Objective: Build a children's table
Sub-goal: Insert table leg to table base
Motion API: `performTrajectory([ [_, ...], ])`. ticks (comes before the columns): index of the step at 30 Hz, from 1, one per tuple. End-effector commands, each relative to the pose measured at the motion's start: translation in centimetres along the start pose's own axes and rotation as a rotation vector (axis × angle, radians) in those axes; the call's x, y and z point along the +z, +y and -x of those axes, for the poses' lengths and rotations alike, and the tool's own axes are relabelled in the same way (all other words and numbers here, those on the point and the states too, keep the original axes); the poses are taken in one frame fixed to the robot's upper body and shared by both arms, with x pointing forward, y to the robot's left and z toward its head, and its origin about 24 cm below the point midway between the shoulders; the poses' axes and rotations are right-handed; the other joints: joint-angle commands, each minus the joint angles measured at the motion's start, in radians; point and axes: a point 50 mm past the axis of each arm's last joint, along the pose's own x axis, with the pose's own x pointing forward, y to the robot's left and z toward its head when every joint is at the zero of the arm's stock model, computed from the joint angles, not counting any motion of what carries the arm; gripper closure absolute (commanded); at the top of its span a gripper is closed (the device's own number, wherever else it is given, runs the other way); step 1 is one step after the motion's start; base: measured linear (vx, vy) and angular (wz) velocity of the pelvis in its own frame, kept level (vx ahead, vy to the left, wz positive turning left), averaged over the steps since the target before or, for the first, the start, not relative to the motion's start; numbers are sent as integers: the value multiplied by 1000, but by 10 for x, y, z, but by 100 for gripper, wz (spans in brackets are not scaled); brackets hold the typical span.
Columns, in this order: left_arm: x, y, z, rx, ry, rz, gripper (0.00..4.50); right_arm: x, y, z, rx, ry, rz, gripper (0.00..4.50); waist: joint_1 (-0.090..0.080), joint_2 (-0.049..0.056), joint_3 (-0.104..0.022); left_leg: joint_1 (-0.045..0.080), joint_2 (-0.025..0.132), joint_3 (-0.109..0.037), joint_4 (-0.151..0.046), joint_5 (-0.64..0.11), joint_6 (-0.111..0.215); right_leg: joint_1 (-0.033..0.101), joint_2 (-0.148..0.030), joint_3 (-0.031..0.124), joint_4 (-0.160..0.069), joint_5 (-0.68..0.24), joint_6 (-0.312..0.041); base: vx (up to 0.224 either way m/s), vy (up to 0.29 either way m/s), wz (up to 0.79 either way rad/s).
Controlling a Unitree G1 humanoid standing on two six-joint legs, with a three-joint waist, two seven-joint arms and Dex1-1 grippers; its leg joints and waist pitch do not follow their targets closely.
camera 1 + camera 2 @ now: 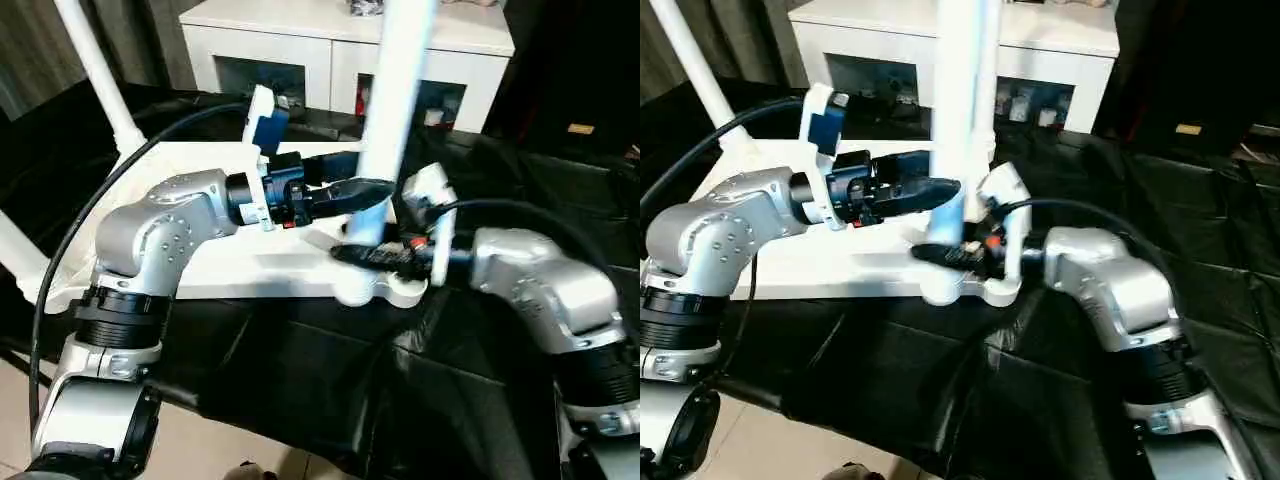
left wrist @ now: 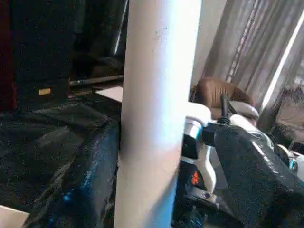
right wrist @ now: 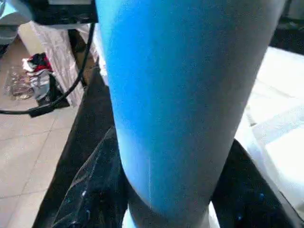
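Observation:
The white tabletop (image 1: 230,265) lies upside down on black cloth. A long white leg (image 1: 395,100) is held upright beside its near right corner socket (image 1: 385,288). My left gripper (image 1: 365,192) reaches around this leg a little above the socket. In the left wrist view one finger (image 2: 90,180) lies against the leg (image 2: 156,118) and the other finger (image 2: 251,166) stands clear of it, so it is open. My right gripper (image 1: 365,250) is shut on the leg's base, with its fingers (image 3: 90,190) pressed to the leg (image 3: 180,95). Two more legs (image 1: 95,70) (image 1: 20,255) rise from the left corners.
A white cabinet (image 1: 330,45) with glass-fronted compartments stands close behind the tabletop. Black cloth (image 1: 330,370) covers the work surface out to its near edge. Tiled floor (image 1: 200,450) shows below that edge, and a black cable (image 1: 70,240) loops over my left arm.

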Motion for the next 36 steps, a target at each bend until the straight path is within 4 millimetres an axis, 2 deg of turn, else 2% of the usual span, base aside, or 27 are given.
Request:
performTrajectory([
  [1, 4, -2, 1, -5, -17, -14, 66, 11, -1, 6, -17, -31, 27, 265, 3, -9, -80, 13, 34, -9, -74, -139, 18, 61, -66, 40, -74, -247, -211, 0, 0, 0],
  [3, 4, 2, 3, 41, -35, -29, 62, 12, -2, 10, -38, -42, 27, 265, 3, -10, -79, 12, 34, -9, -74, -137, 19, 62, -65, 40, -74, -248, -208, 0, 0, 0],
  [6, 0, 7, 9, 97, -16, -46, 29, 11, -6, 14, -85, -45, 31, 265, 3, -7, -80, 12, 35, -10, -74, -134, 20, 62, -65, 40, -74, -242, -206, 0, 0, 0],
  [7, -11, 17, 21, 247, 27, -60, 23, 9, -16, 21, -181, -40, 47, 265, 2, -5, -81, 13, 34, -10, -74, -134, 18, 62, -64, 40, -73, -240, -204, 0, 0, 0],
  [9, -19, 24, 31, 367, 74, -76, 21, 6, -22, 25, -253, -36, 51, 265, -4, -5, -79, 9, 35, -12, -76, -140, 8, 63, -63, 39, -73, -242, -190, 0, 0, 0],
  [10, -27, 29, 39, 476, 108, -101, 21, 4, -28, 28, -312, -34, 60, 265, -6, -1, -82, 13, 33, -12, -74, -140, 3, 62, -63, 39, -73, -248, -183, 0, 0, 0],
  [11, -31, 31, 42, 526, 120, -116, 21, 3, -30, 29, -337, -33, 65, 265, -10, -2, -81, 13, 32, -10, -73, -146, 2, 59, -60, 39, -78, -255, -179, 0, 0, 0],
  [15, -51, 36, 47, 613, 186, -165, 21, 1, -38, 28, -427, -66, 57, 265, -9, -2, -82, 14, 33, -11, -75, -154, 9, 58, -61, 38, -80, -262, -180, 0, 0, 0],
  [16, -56, 33, 45, 579, 207, -183, 21, 1, -39, 29, -438, -72, 54, 265, -8, -7, -83, 13, 34, -11, -76, -152, 12, 58, -63, 38, -81, -262, -181, 0, 0, 0],
  [19, -69, 20, 34, 397, 231, -190, 21, -2, -43, 29, -461, -61, 53, 265, -5, -9, -83, 16, 37, -9, -77, -144, 16, 54, -65, 40, -77, -245, -191, 0, 0, 0],
  [20, -69, 20, 34, 397, 231, -190, 21, -2, -43, 29, -461, -61, 53, 265, -2, -7, -83, 14, 37, -9, -78, -136, 19, 56, -65, 41, -73, -222, -199, 0, 0, 0],
  [21, -82, 20, 27, 361, 299, -235, 21, -7, -44, 27, -453, -35, 61, 265, -3, -19, -83, 12, 37, -8, -78, -132, 23, 57, -65, 41, -74, -214, -200, 0, 0, 0],
  [22, -89, 20, 22, 327, 344, -272, 21, -9, -43, 25, -439, -21, 64, 265, -2, -27, -82, 11, 37, -7, -77, -129, 32, 59, -67, 42, -73, -217, -196, 0, 0, 0],
  [23, -91, 20, 21, 318, 354, -280, 21, -9, -43, 25, -436, -18, 64, 265, 0, -22, -81, 11, 37, -9, -78, -129, 35, 57, -68, 41, -75, -230, -191, 0, 0, 0],
  [24, -100, 18, 16, 255, 394, -277, 21, -11, -43, 23, -423, -8, 67, 265, -2, -27, -81, 11, 37, -7, -78, -138, 34, 58, -70, 42, -78, -253, -179, 0, 0, 0],
  [27, -111, 19, 13, 189, 440, -244, 21, -10, -43, 22, -413, 0, 79, 265, -4, -25, -80, 13, 38, -7, -79, -139, 25, 57, -72, 43, -78, -263, -179, 0, 0, 0],
  [28, -114, 21, 12, 182, 462, -245, 50, -9, -43, 22, -411, 2, 84, 265, -4, -24, -80, 15, 36, -6, -78, -145, 25, 55, -70, 44, -79, -267, -177, 0, 0, 0],
  [29, -116, 25, 13, 192, 490, -254, 50, -8, -43, 23, -409, 2, 88, 265, -5, -24, -79, 14, 34, -7, -78, -147, 28, 56, -68, 43, -82, -271, -171, 0, 0, 0],
  [31, -120, 30, 15, 203, 520, -255, 57, -6, -43, 25, -406, 2, 93, 265, -6, -25, -81, 14, 35, -8, -78, -146, 24, 59, -71, 44, -79, -260, -173, 0, 0, 0],
  [32, -120, 30, 15, 203, 520, -255, 57, -6, -43, 25, -406, 2, 93, 265, -6, -22, -81, 12, 35, -9, -78, -141, 24, 61, -72, 43, -78, -254, -176, 0, 0, 0],
  [33, -121, 33, 17, 202, 539, -254, 79, -6, -42, 26, -406, 2, 96, 265, -7, -14, -82, 14, 36, -9, -77, -139, 23, 59, -71, 43, -75, -242, -184, 0, 0, 0],
  [34, -123, 35, 19, 195, 566, -253, 92, -6, -42, 28, -403, 4, 100, 265, -9, -17, -81, 13, 34, -8, -76, -142, 28, 59, -68, 43, -80, -237, -186, 0, 0, 0],
  [35, -125, 37, 22, 189, 586, -257, 92, -6, -41, 29, -400, 6, 103, 265, -8, -12, -83, 13, 35, -9, -76, -139, 28, 61, -70, 44, -76, -220, -193, 0, 0, 0],
  [36, -129, 39, 25, 178, 611, -240, 98, -8, -40, 31, -397, 10, 108, 265, -10, -13, -83, 12, 35, -9, -77, -138, 29, 61, -68, 43, -78, -213, -195, 0, 0, 0],
])
